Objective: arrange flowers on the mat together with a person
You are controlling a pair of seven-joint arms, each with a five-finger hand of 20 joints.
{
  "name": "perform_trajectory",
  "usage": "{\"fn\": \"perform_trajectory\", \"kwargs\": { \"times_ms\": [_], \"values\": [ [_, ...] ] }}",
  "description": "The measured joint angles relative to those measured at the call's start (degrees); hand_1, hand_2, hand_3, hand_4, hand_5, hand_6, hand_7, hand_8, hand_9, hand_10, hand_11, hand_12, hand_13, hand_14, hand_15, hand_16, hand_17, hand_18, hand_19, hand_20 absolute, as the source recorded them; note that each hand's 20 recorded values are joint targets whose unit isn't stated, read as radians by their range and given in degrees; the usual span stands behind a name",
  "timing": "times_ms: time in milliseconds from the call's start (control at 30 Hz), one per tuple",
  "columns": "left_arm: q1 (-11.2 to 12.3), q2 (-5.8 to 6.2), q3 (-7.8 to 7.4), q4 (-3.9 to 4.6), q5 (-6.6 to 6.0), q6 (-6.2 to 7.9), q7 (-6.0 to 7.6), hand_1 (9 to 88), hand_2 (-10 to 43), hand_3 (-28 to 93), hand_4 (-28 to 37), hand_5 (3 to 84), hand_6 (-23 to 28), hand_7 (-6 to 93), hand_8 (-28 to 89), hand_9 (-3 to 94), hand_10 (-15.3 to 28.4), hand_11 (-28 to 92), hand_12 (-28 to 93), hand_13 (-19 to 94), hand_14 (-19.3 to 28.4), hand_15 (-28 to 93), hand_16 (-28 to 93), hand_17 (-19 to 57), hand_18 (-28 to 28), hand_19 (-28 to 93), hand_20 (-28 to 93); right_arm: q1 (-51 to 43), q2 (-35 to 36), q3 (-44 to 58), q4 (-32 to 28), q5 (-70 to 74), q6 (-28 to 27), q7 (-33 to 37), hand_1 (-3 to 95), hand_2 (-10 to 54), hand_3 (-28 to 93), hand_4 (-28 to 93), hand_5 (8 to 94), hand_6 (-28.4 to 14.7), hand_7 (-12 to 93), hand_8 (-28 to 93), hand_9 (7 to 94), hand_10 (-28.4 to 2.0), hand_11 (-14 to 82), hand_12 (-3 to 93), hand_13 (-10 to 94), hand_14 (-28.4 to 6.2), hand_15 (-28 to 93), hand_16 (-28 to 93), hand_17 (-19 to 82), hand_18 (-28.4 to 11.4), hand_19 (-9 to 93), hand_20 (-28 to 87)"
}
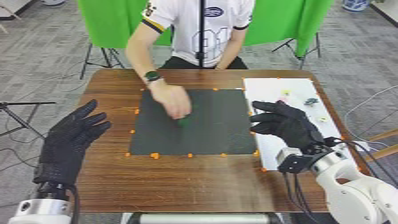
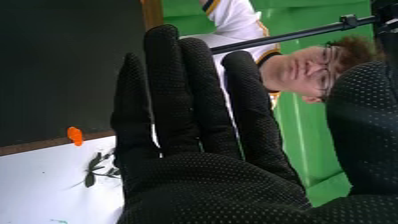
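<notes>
green stem (image 1: 183, 121): on the mat, in the middle of the bench (image 1: 213, 190), with the person's hand (image 1: 175, 100) right at it.
mat (image 1: 164, 142): dark, between the left and right edges of the bench.
small flowers (image 1: 285, 93): on the white sheet (image 1: 263, 95) by the right edge, toward the far right corner.
leafy sprig (image 1: 311, 101): on the sheet too, near that same corner.
right robot hand (image 1: 291, 125): over the sheet, wide open, holding nothing.
left robot hand (image 1: 69, 137): by the left edge, open and loose, holding nothing.
next pick: i think the right one should come down slow, pinch one stem low, and not squash the bloom.
next put: wait for the person to move away, then lay it flat beside the green stem. thin stems may slip or roll.
shirt (image 1: 185, 32): has print on the front, not read out here.
words on the mat or sheet: none i can make out.
</notes>
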Motion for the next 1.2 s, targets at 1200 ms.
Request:
{"fn": "perform_trajectory", "kwargs": {
  "times_ms": [1200],
  "values": [
    [0.1,-0.01,0.19,0.00,0.05,0.00,-0.06,21.7,6.0,78,-28.3,38.2,8.7,13.4,-10,35.1,20.2,26,10,24,27.4,53,-10,-7.2,24.6,54,23,0.1,0.1,0.5,-0.3,-0.3,0.2,1.1,23.1,5.4,70,-27,51.7,-3.6,15,-12,54.8,-17.7,22.6,15.5,46,-17.8,54,10,14,-22.6,61,18]
  ]
}}
